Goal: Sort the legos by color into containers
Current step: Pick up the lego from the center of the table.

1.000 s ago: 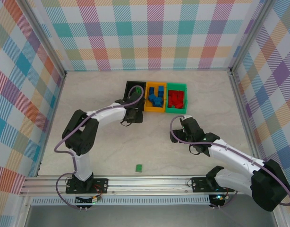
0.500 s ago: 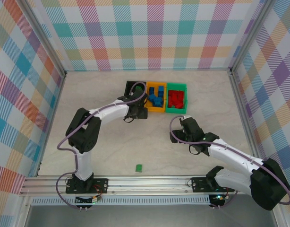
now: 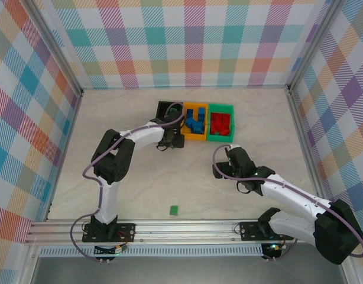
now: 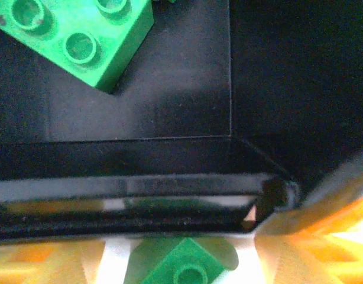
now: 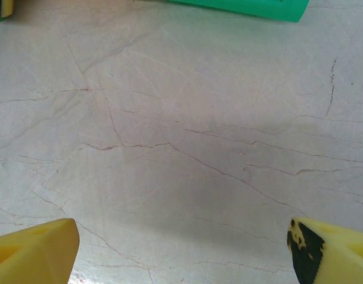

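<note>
— Which lego looks next?
— The green lego, just outside the black bin's near wall. It lies between the left gripper's parted jaws. The right gripper, jaws wide over bare table, is farther off.

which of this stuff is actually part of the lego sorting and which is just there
Part of the job:
black bin
orange bin
green bin
blue bricks
red bricks
green brick inside the black bin
loose green brick on the table by the front rail

Just there:
plaid walls
metal rail
</note>
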